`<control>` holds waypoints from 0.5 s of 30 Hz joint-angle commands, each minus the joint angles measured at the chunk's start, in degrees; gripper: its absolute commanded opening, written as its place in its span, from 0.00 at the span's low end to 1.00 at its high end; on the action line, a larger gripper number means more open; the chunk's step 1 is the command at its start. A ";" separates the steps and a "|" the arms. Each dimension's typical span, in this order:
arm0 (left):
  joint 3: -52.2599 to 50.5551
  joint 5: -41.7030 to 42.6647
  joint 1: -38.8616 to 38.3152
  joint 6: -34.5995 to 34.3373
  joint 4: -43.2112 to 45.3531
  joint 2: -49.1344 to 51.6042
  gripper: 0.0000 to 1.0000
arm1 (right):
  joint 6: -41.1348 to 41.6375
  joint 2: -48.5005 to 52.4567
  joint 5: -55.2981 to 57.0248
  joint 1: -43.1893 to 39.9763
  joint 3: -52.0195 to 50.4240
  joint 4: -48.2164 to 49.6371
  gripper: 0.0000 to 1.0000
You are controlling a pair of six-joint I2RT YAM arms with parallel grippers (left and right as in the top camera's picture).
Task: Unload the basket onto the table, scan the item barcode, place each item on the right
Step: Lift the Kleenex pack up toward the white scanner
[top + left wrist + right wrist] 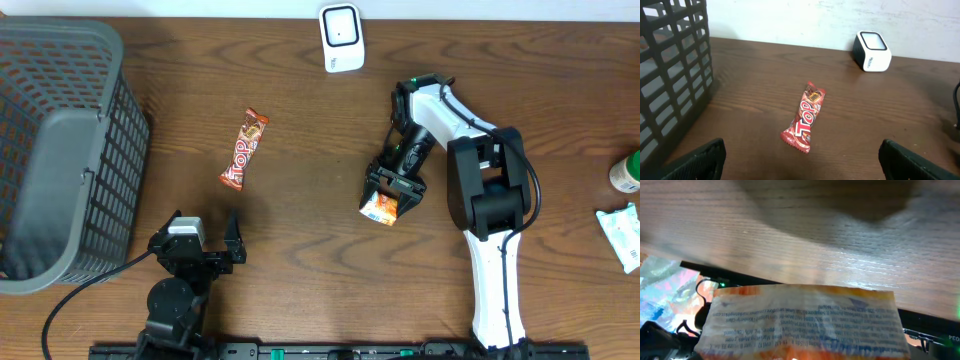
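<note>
Orange-and-white packet [378,209]: sits mid-counter, right of centre, between the jaws of the right tool [390,200], which looks pinched on its upper end. Whether it's lifted or touching the wood, can't tell from overhead. In the right wrist view it fills the lower frame: crinkly film, white panel w/ rows of small blue print, orange band along the top edge, a bit glossy. No barcode made out on that face (print too blurred to be sure).

Step in hand, as I judge it: item is grasped, not yet presented. The scanner [342,38] stands at the back edge of the counter [300,270], well apart from the packet, w/ its window toward the work area. Next move prob. needs the right arm to carry the packet back toward the scanner and turn the wrist so the barcode face meets the window. Thin film may fold or flop, so hold it flat and steady in front.

Left tool [200,250]: spread wide, nothing in it, parked near the front-left. A red candy bar [245,150] lies loose betw. it and the scanner, and the grey basket [130,140] stands at far left.
</note>
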 commanded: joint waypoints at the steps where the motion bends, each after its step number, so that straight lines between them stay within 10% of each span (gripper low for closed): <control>1: -1.01 0.57 0.35 0.94 -1.44 -0.46 0.98 | -2.27 0.66 -1.14 -0.04 0.22 -0.17 0.63; 15: -1.01 0.57 0.35 0.96 -1.44 -0.46 0.98 | -4.68 0.66 1.53 0.04 4.66 4.68 0.54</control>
